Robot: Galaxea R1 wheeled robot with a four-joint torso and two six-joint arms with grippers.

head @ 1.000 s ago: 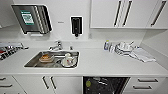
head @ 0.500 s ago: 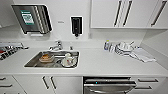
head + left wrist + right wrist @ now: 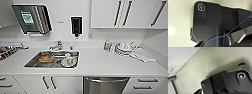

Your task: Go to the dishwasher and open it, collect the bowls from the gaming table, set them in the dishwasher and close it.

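1. Grippers: neither wrist view lets me make out the fingers, so whether the left or the right one is open, closed or holding anything cannot be told.
2. Head view, change: across the last second the framing stays the same, so the appliance door has moved, not the camera. At the bottom edge, the dark opening seen a second ago gives way to a closed steel front with its handle visible. Judgement: the appliance door has just been closed.
3. Head view, task item: the brushed stainless-steel dishwasher with a horizontal bar handle [image 3: 106,85] sits under the white countertop [image 3: 100,63], at the bottom of the picture, right of centre. Its door appears shut, and the bar runs across its top.
4. Head view, surroundings: a steel sink basin [image 3: 30,63] holding dishes lies to the left; a pile of white crockery [image 3: 124,48] rests on the counter to the right.
5. Left wrist view: pale speckled flooring [image 3: 179,18] lies beneath the robot's dark plate.
6. Right wrist view: pale flooring meets a white wall base [image 3: 180,55].
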